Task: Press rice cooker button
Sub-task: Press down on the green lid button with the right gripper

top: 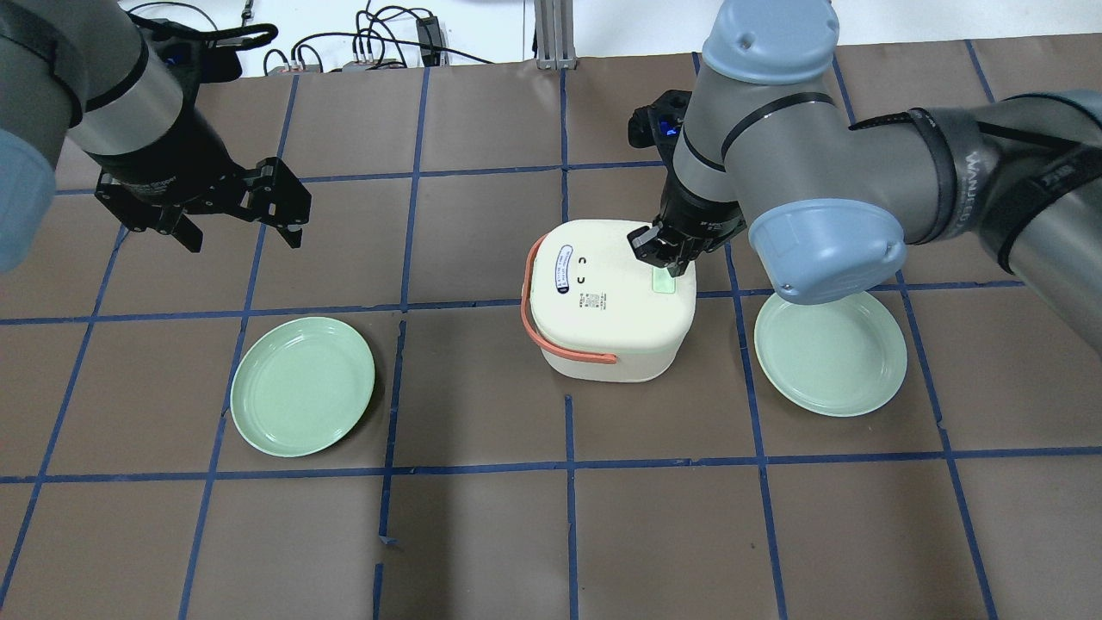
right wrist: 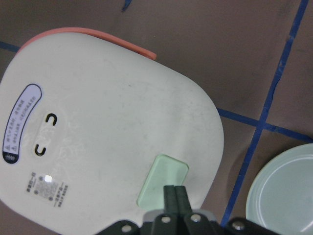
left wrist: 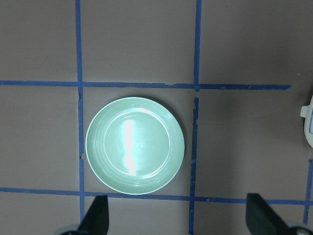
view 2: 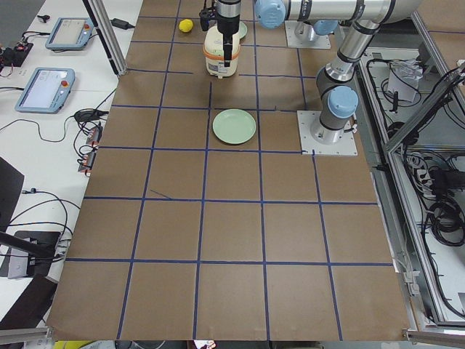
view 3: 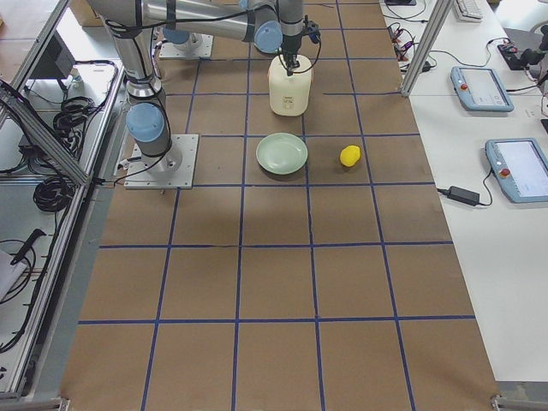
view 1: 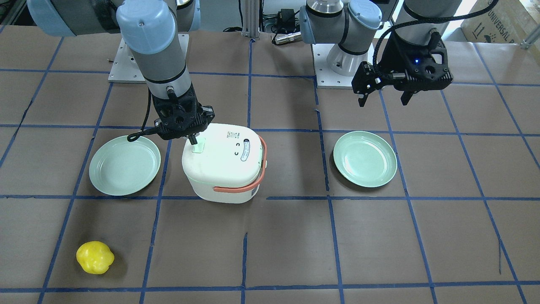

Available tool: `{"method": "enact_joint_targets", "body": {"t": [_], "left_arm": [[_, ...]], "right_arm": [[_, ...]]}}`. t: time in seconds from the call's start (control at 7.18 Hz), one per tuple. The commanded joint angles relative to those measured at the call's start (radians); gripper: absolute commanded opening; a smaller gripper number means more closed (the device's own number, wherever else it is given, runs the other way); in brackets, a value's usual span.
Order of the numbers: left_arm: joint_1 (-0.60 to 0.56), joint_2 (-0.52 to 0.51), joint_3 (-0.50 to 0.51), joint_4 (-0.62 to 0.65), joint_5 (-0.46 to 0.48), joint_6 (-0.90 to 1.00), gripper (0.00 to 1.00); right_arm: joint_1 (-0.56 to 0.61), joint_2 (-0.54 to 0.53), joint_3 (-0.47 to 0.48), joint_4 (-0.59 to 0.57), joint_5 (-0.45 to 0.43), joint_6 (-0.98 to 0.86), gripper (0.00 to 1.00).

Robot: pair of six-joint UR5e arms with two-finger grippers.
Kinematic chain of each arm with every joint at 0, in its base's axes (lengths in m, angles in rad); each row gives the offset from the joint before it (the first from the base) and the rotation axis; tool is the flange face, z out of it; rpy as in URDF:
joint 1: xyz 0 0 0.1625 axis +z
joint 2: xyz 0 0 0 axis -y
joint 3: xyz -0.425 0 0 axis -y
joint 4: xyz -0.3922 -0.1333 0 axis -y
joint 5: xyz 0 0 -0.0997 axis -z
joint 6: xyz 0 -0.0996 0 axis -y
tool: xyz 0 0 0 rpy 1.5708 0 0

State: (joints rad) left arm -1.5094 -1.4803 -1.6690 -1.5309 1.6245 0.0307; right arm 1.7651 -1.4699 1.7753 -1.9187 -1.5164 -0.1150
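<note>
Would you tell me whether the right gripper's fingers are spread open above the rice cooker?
No, the right wrist view shows the right gripper closed, fingers pressed together, at the green button on the rice cooker.

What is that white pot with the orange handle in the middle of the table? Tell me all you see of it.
A rice cooker: cream-white, rounded, plastic by its look, upright on the brown table between two green plates. The lid is shut and bears a label and a pale green button. An orange handle lies folded down around its body. The right gripper, fingers together, seems to press the button.
</note>
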Motion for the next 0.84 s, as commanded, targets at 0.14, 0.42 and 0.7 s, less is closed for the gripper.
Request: {"method": "enact_joint_targets", "body": {"t": [0.14,0.42,0.7], "left_arm": [[0.000,0.000,0.000,0.000,0.000,0.000,1.00],[0.000,0.000,0.000,0.000,0.000,0.000,1.00],[0.000,0.000,0.000,0.000,0.000,0.000,1.00]], "right_arm": [[0.004,0.014,0.003,-0.008,-0.001,0.000,0.06],[0.005,0.014,0.001,-0.019,-0.002,-0.002,0.06],[0.007,0.014,0.001,-0.023,-0.002,-0.006,0.06]]}}
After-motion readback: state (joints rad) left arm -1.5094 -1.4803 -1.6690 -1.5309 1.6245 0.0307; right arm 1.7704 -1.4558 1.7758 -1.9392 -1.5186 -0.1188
